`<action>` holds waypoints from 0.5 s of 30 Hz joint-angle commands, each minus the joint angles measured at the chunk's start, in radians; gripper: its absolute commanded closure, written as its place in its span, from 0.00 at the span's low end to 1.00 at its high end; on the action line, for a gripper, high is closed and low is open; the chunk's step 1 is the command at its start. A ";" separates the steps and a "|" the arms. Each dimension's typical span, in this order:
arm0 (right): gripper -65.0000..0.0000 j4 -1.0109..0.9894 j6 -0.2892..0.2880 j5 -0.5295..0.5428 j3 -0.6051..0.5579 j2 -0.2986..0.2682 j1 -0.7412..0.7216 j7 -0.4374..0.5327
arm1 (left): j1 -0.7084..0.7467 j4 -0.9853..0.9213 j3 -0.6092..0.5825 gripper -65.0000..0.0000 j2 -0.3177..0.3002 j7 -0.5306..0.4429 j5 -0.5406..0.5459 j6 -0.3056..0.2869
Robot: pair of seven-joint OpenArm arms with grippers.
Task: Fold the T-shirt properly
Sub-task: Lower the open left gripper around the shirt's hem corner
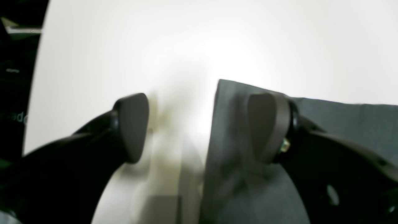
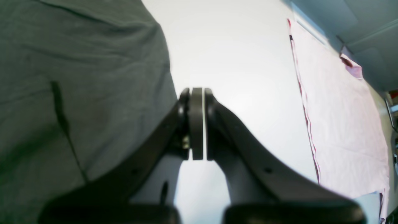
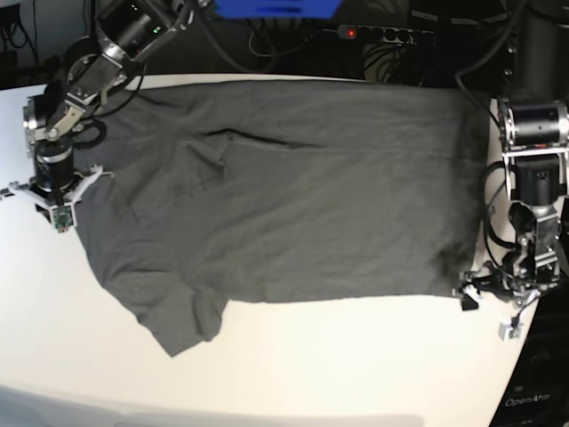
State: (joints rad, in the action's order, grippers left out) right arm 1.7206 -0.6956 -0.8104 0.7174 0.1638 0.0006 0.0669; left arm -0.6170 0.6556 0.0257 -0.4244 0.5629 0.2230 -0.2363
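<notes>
The dark grey T-shirt (image 3: 293,187) lies spread flat on the white table (image 3: 338,374), with one sleeve at the front left. My left gripper (image 1: 199,127) is open at the shirt's front right corner. One finger (image 1: 267,124) is over the cloth (image 1: 342,121) and the other is over bare table; it also shows in the base view (image 3: 480,286). My right gripper (image 2: 197,124) is shut with its pads together and nothing between them, just beside the shirt's edge (image 2: 77,77). In the base view it (image 3: 55,182) is at the shirt's left side.
A pale pink sheet (image 2: 339,118) lies on the table beyond the right gripper. A power strip (image 3: 391,34) and cables run behind the table's far edge. A blue object (image 3: 276,7) is at the top. The table's edge is close to both arms.
</notes>
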 commanded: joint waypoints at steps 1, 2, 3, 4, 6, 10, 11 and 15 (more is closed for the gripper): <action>1.00 0.020 -0.003 0.010 -0.003 -0.007 0.000 0.020 | -0.033 0.007 0.003 0.25 -0.017 -0.022 0.002 0.002; 1.00 0.020 -0.003 0.010 -0.003 -0.007 0.003 0.020 | -0.033 0.002 0.003 0.25 -0.017 -0.027 0.002 0.002; 1.00 0.020 -0.003 0.010 -0.003 -0.007 0.008 0.020 | -0.034 0.000 0.003 0.25 -0.015 -0.028 0.002 0.002; 1.00 0.019 -0.003 0.010 -0.003 -0.007 0.011 0.020 | -0.036 0.000 0.003 0.25 -0.015 -0.028 0.002 0.002; 1.00 0.019 -0.003 0.012 -0.003 -0.007 0.016 0.020 | -0.036 -0.001 0.003 0.25 -0.014 -0.030 0.002 0.002; 1.00 0.015 -0.003 0.012 -0.002 -0.007 0.017 0.020 | -0.036 -0.001 0.001 0.25 -0.014 -0.030 0.002 0.002; 1.00 0.014 -0.003 0.012 0.000 -0.007 0.017 0.020 | -0.034 -0.001 0.001 0.25 -0.014 -0.030 0.002 0.002; 1.00 0.014 -0.003 0.013 0.000 -0.007 0.031 0.020 | -0.034 -0.001 0.001 0.25 0.002 -0.031 0.002 0.002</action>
State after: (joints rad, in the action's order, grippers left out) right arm 1.7195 -0.6956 -0.8116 0.7174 0.1638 0.0353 0.0669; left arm -0.6151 0.6392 0.0242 -0.4152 0.5545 0.2203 -0.2321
